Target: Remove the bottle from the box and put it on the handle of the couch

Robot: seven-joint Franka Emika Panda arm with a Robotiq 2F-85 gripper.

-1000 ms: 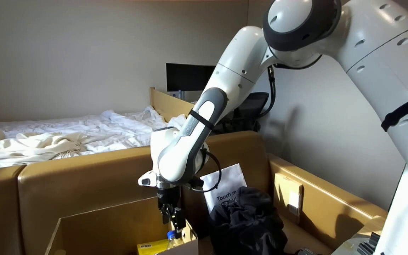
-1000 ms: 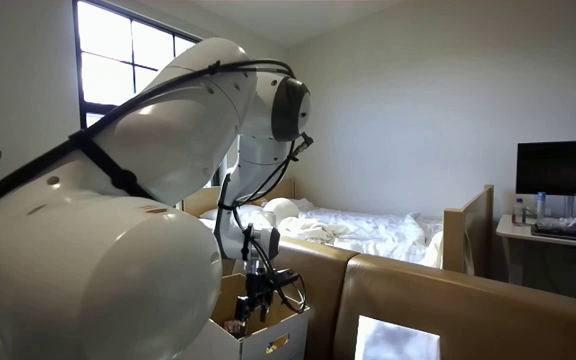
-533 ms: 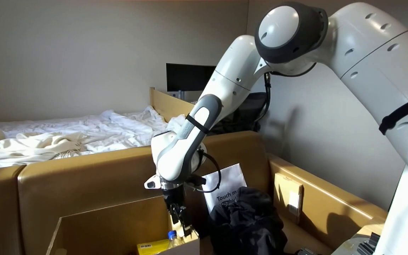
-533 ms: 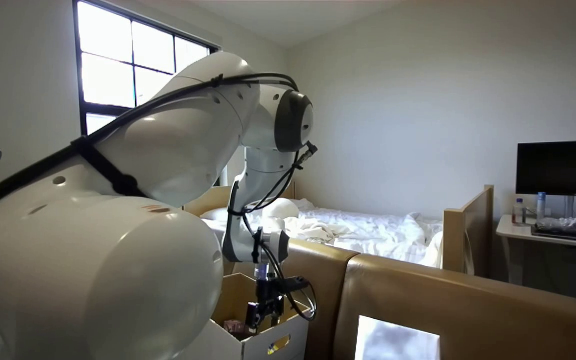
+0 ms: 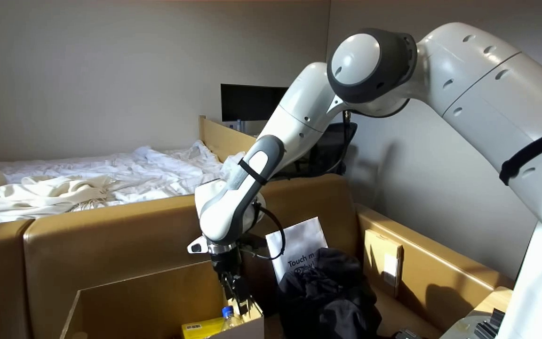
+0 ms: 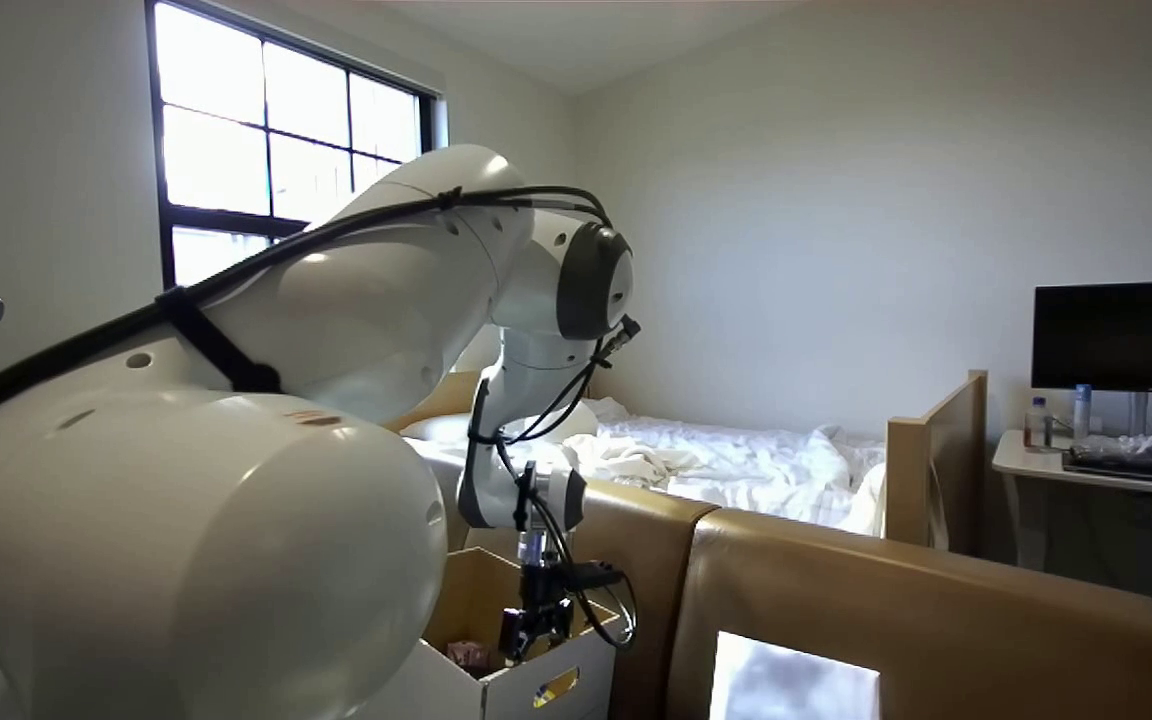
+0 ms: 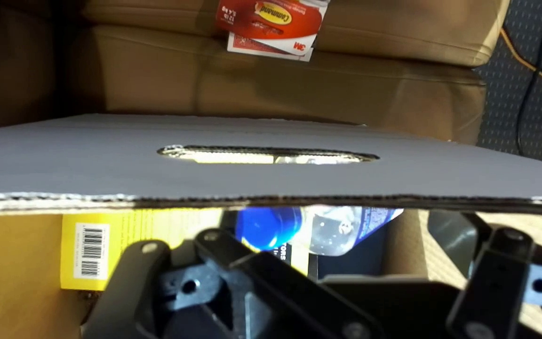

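Observation:
Inside the tan cardboard box [image 5: 148, 301] lies the bottle [image 5: 231, 322], clear with a blue cap, near the box's right end in an exterior view. From the wrist, the bottle [image 7: 334, 233] shows its cap and blue label, partly covered by the box wall [image 7: 271, 181]. My gripper [image 5: 243, 306] points down over that end of the box, fingertips close to the bottle. In the wrist view the gripper [image 7: 341, 230] stands open, fingers wide on either side of the bottle, not gripping it. The handle of the couch [image 5: 433, 254] runs along the right side.
A yellow packet [image 7: 111, 245] lies beside the bottle in the box. Right of the box sit a dark cloth [image 5: 327, 296] and a white sheet [image 5: 299, 247]. A red packet [image 7: 271, 21] rests on the couch beyond the box wall. The couch backrest [image 5: 120, 240] rises behind.
The arm has come down, its elbow clearly lower. The gripper has dropped slightly, swung right and then a little back left in an exterior view. Bottle and box look unmoved.

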